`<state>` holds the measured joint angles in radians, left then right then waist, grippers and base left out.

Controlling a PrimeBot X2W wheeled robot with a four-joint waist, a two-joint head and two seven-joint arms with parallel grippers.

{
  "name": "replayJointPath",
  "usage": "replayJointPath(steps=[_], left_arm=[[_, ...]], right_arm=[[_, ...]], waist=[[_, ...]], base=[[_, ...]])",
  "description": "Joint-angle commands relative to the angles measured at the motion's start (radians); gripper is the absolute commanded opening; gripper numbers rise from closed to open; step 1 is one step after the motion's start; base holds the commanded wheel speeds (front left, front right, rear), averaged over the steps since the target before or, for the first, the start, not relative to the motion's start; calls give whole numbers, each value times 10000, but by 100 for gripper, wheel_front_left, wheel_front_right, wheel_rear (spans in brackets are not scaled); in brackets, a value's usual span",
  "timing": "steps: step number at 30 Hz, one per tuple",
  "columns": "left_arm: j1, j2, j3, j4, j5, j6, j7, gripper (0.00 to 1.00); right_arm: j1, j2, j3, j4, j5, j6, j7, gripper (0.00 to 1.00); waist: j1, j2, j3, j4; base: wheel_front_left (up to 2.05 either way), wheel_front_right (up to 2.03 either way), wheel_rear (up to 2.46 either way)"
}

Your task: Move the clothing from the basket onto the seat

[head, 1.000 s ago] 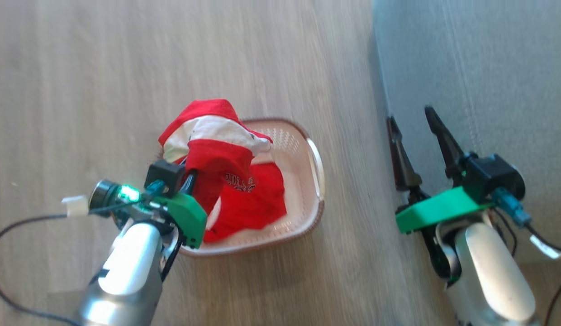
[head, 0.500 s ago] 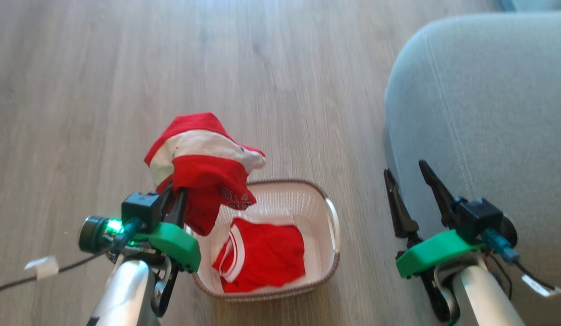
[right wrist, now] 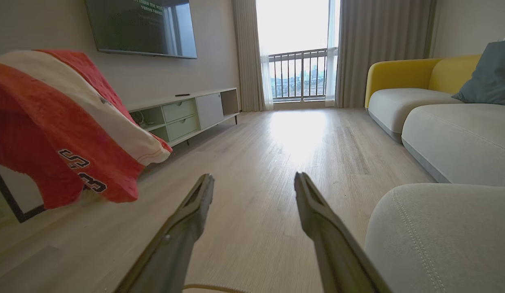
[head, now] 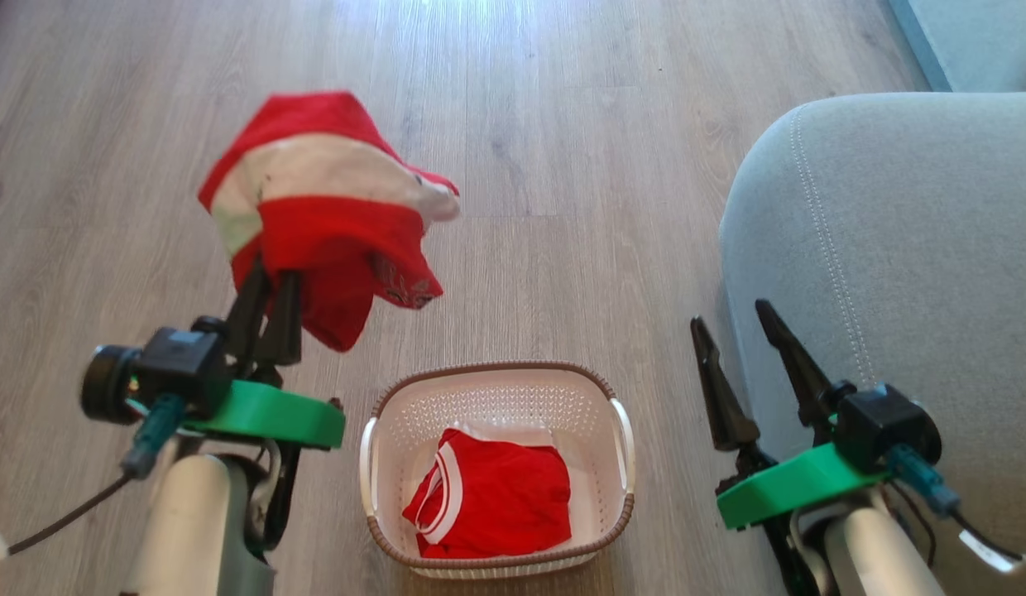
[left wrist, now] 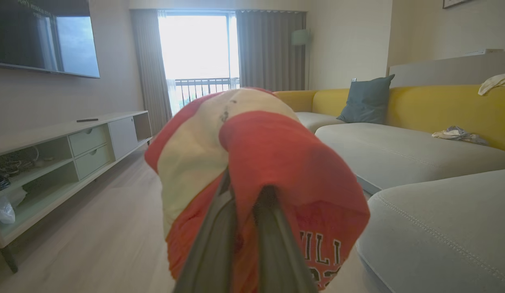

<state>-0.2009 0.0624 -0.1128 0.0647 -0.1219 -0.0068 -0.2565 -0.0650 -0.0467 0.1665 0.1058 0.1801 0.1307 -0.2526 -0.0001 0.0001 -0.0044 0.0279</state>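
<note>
Two jerseys are in play. One jersey (head: 314,207) hangs from the left gripper (head: 270,308), whose fingers are pressed together on a fold of the cloth. The garment drapes over the fingertips above the floor (head: 563,124). In the head view it sits up and to the left of the basket (head: 513,401), clear of the rim. Lettering shows on its hanging lower edge. The second jersey (head: 492,501) lies bunched in the basket bottom, untouched. The right gripper (head: 728,316) hovers between basket and seat (head: 894,248), just beside the seat's near edge, with fingers spread wide and nothing between them.

Step in hand: transfer of the first jersey. The pick is complete and the carry is not. Progress is judged at under half, since both jerseys are off the seat.

Next move: swing the left arm to the right, across the basket, until the jersey reaches the right gripper, which takes it over. Keep the cloth high enough that its trailing edge clears the basket rim. Part the fingers only once the right gripper holds the jersey. Limp cloth may cling to a fingertip, so withdraw upward and check release.
</note>
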Motion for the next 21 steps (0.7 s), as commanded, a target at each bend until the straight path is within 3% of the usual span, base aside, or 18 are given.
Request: replayJointPath(steps=[1, 11, 21], left_arm=[[-386, -16, 439, -680, 64, -53, -53, 0], [-536, -108, 19, -2099, 93, -461, -53, 0], [-399, -119, -1302, -1794, 412, -847, -53, 0]], right_arm=[[-89, -35, 276, -429, -28, 0, -92, 100], [126, -35, 555, -873, -15, 0, -92, 100], [172, -35, 845, -1028, 41, 0, -92, 100]], waist=[[1, -1, 0, -22], [1, -1, 55, -80], [1, -1, 44, -48]], base=[[0, 0, 0], [0, 0, 0], [0, 0, 0]])
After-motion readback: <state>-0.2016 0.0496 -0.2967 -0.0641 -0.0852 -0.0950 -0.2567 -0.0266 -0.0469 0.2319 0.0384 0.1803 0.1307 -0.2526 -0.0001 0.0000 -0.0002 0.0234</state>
